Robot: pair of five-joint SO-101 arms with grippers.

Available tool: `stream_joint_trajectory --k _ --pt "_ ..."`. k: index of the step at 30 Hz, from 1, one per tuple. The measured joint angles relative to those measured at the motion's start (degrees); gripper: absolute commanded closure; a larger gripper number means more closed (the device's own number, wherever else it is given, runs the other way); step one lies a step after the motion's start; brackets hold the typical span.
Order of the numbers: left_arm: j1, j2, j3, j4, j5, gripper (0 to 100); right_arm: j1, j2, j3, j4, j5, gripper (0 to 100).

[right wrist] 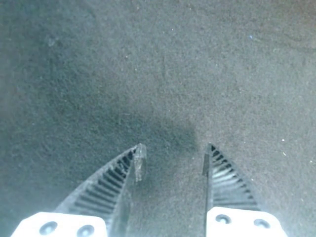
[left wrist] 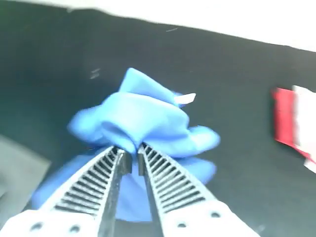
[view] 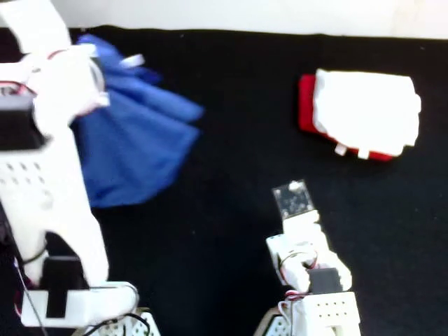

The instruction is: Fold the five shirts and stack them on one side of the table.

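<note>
While both arms stand at the near edge, table (view: pixel 238 105): a black surface carrying three shirts, one at the far left and two at the far right.
Blue shirt (view: pixel 136 140) (left wrist: pixel 148 118): unfolded and bunched at the far left of the table; its cloth gathers to a peak at the far end and fans out wider toward the near side.
Tag (left wrist: pixel 185 98) (view: pixel 131 61): a small white tab on the far part of the blue shirt; any print on it is too small to read.
Left arm (view: pixel 49 175): a white arm along the left edge, reaching to the far end of the blue shirt.
Left claw (left wrist: pixel 132 158): fingers drawn together, clamped on a fold of the blue shirt at their tips; the rest of the cloth lies just beyond and beneath them.
White shirt (view: pixel 367 112) (left wrist: pixel 306 123): folded, lying on top of the red shirt at the far right.
Red shirt (view: pixel 306 105) (left wrist: pixel 284 121): folded beneath the white one, its left and near edges showing.
Right arm (view: pixel 308 266): near the middle of the near edge, well apart from every shirt.
Right claw (right wrist: pixel 173 160): fingers apart, above bare black table.
</note>
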Motion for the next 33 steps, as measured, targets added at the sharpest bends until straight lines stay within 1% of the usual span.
stream_joint_trajectory --k 2,5,8,10,14,18,20,21,23,25,28,33 --pt "3.8 -1.1 -0.4 0.7 0.0 99 0.0 0.0 0.0 0.0 0.0 80.4" --pt "6.4 -1.2 -0.4 1.6 0.0 99 0.0 0.0 0.0 0.0 0.0 80.4" --pt "6.3 -0.5 -0.4 1.6 0.0 99 0.0 0.0 0.0 0.0 0.0 80.4" --pt "4.7 0.8 0.2 1.6 -0.1 99 0.0 0.0 0.0 0.0 0.0 80.4" --pt "-1.8 5.8 7.6 1.6 -0.1 99 0.0 0.0 0.0 0.0 0.0 80.4" --pt "-11.1 14.3 20.7 1.1 -0.2 99 0.0 0.0 0.0 0.0 0.0 80.4" --pt "-15.8 19.3 24.8 -0.4 -0.6 99 0.0 0.0 0.0 0.0 0.0 80.4" --pt "-18.0 21.7 25.7 -1.1 -2.2 99 0.0 0.0 0.0 0.0 0.0 80.4" --pt "-22.1 26.3 25.8 -1.8 -5.5 95 0.0 0.0 0.0 0.0 0.0 80.4" --pt "-25.4 30.3 25.8 -1.8 -8.1 89 0.0 0.0 0.0 0.0 0.0 80.4" --pt "-28.4 34.8 22.7 -0.2 -11.4 82 0.0 0.0 0.0 0.0 0.0 80.4" --pt "-29.6 36.3 12.4 4.2 -13.5 81 0.0 0.0 0.0 0.0 0.0 80.4"
